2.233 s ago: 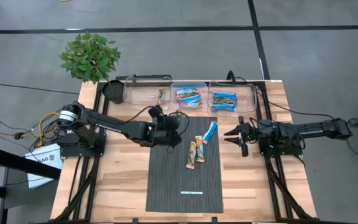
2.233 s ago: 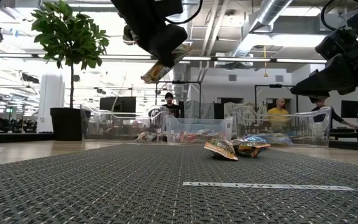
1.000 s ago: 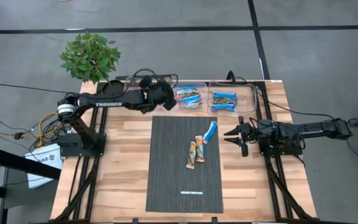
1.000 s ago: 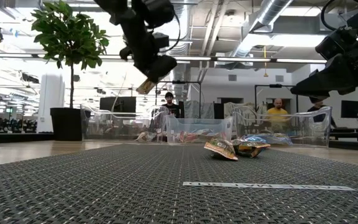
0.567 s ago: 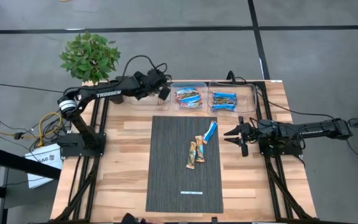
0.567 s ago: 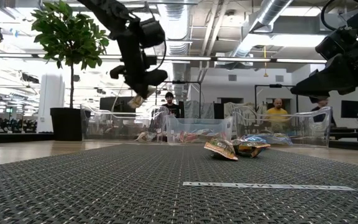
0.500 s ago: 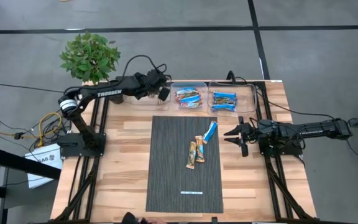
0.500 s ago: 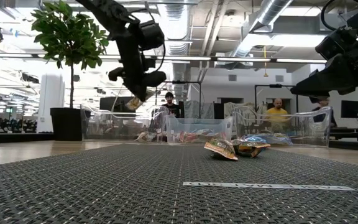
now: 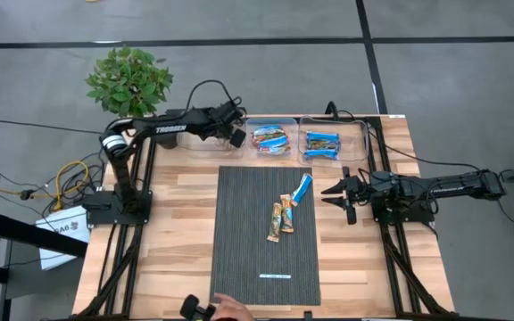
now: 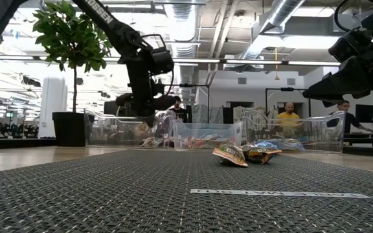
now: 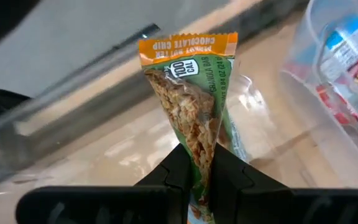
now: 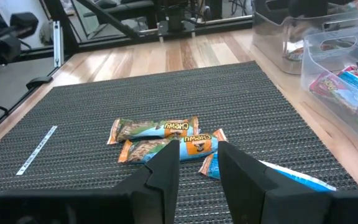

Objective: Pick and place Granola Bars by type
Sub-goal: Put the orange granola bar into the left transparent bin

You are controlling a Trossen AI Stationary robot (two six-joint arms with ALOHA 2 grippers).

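My left gripper (image 9: 236, 135) hangs over the left clear bin (image 9: 194, 132) at the table's far side, shut on a tan-orange granola bar (image 11: 191, 93). In the low view this gripper (image 10: 149, 115) is level with the bin's rim. The middle bin (image 9: 271, 124) holds blue and orange-red bars, and the right bin (image 9: 353, 134) holds bright blue ones. Two tan-orange bars (image 9: 280, 219) and one blue bar (image 9: 302, 188) lie flat on the dark mat (image 9: 239, 241). My right gripper (image 9: 339, 193) waits open beside the mat's right edge, nothing between its fingers. My left gripper pinches the bar's one end (image 11: 202, 155) between its two fingers (image 11: 173, 174), which squeeze the bar's long side edges. The fingers slant downward from the table's left toward the bin. The bar sticks out forward past the fingertips, lifted clear, its orange crimped end (image 11: 188, 43) farthest out.
A potted plant (image 9: 129, 80) stands off the table's far left corner. A thin white strip (image 9: 275, 276) lies on the mat near its near end. A person's hand (image 9: 230, 310) shows at the table's near edge. People stand in the room behind.
My left gripper has swung toward the table's far edge and sunk toward the left bin, rolling as it went, still shut on the bar. The bar has come down from well above the bins to rim height. A person's hand has appeared at the near edge.
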